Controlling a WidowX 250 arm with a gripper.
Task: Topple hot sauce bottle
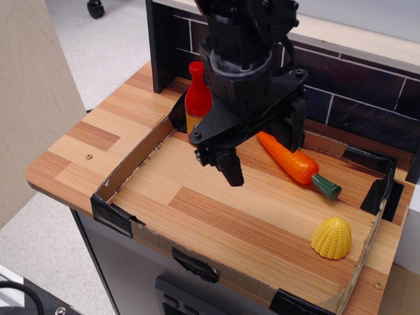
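Observation:
The hot sauce bottle [197, 97] stands upright at the back left corner of the cardboard tray [128, 172]. It is glossy red with a red cap, and a bit of yellow label shows low down. Its right side is hidden behind my gripper. My black gripper [260, 148] hangs over the back of the tray, just right of the bottle and very close to it; whether they touch is hidden. Its jaws stand apart with nothing between them. One fingertip [231, 172] points down above the tray floor.
An orange carrot [292, 161] with a green stem lies in the tray to the right, partly under the gripper. A yellow ribbed corn-like toy [331, 238] sits at the front right. Low cardboard walls ring the tray. A dark tiled backsplash [367, 98] stands behind.

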